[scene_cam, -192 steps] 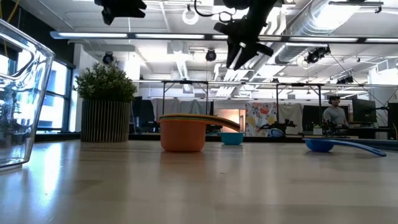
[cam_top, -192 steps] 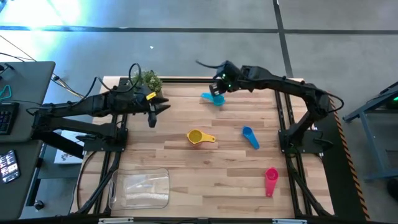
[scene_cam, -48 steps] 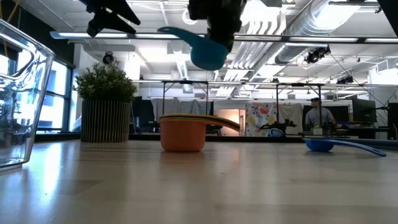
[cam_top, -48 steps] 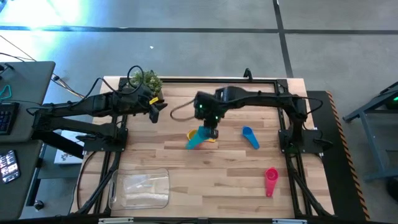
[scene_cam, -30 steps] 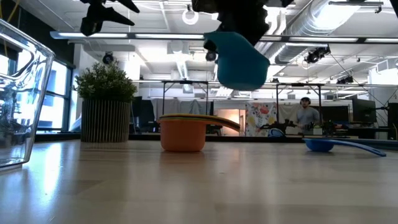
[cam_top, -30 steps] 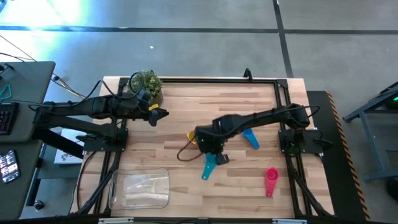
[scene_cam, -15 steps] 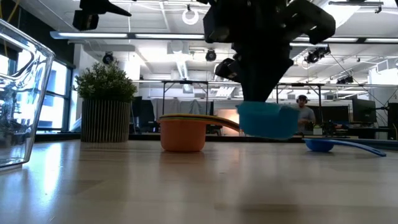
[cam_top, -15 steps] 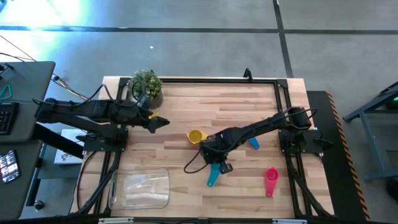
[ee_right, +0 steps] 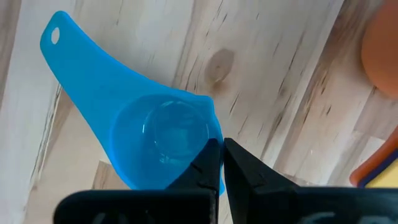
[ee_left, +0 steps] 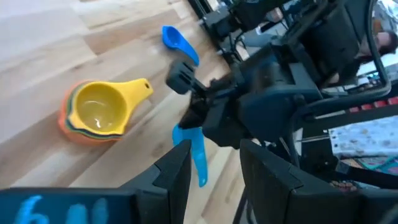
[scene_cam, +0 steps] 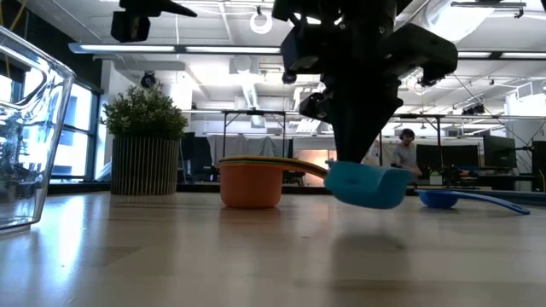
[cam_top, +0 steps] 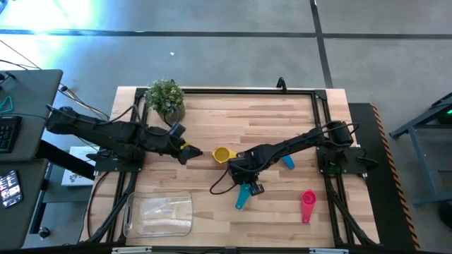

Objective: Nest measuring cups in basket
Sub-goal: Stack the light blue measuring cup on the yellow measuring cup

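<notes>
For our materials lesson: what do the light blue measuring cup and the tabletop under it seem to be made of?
The light blue scoop-shaped measuring cup looks like glossy moulded plastic: even colour, a soft sheen inside the bowl, a punched hole in the handle. The pale tabletop appears to be wood planks with a slightly glossy finish: visible grain, a knot, joined strips.

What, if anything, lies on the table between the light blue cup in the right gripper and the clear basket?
Nothing visible: bare wood separates the light blue plastic measuring cup, held by the right gripper, from the clear rectangular plastic basket.
</notes>
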